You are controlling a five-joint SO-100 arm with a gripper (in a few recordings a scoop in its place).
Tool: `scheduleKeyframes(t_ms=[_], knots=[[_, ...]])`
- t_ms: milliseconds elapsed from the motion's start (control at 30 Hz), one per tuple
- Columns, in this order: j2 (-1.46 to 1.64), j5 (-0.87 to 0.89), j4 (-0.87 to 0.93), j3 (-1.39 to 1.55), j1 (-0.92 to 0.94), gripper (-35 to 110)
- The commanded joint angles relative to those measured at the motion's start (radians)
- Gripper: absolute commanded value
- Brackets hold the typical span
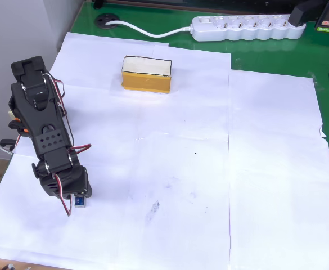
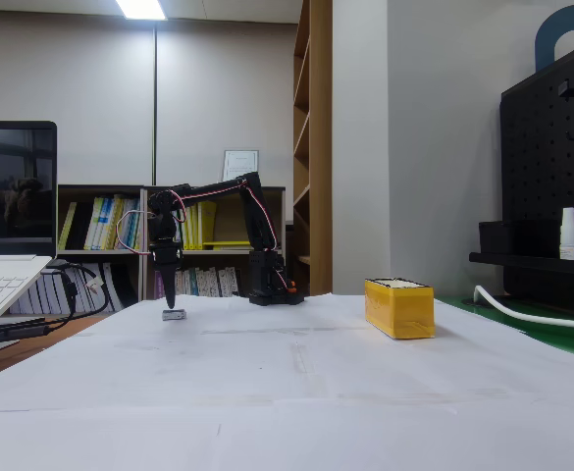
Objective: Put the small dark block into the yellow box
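Looking down from the overhead view, we see the small dark block [image 1: 80,202] lying on the white paper sheets [image 1: 209,169] near the left edge of the worktop, toward the front-left corner; the gripper [image 1: 77,197] hangs right over it, its black body covering part of the block, so we cannot tell whether the fingers are spread or pressed together; in the fixed view the gripper [image 2: 170,300] points straight down with its tip just above the block [image 2: 174,315], which rests on the paper; the yellow box [image 1: 146,73] sits well apart near the back edge, upright and open-topped; a white power strip [image 1: 246,27] lies along the back edge on the green surface.
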Motion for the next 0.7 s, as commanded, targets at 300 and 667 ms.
scheduleKeyframes(t_ms=[300,667], knots=[[0.104,-0.130,-0.173,-0.017,-0.009,14],[-0.009,-0.115,-0.061,-0.055,-0.015,14]])
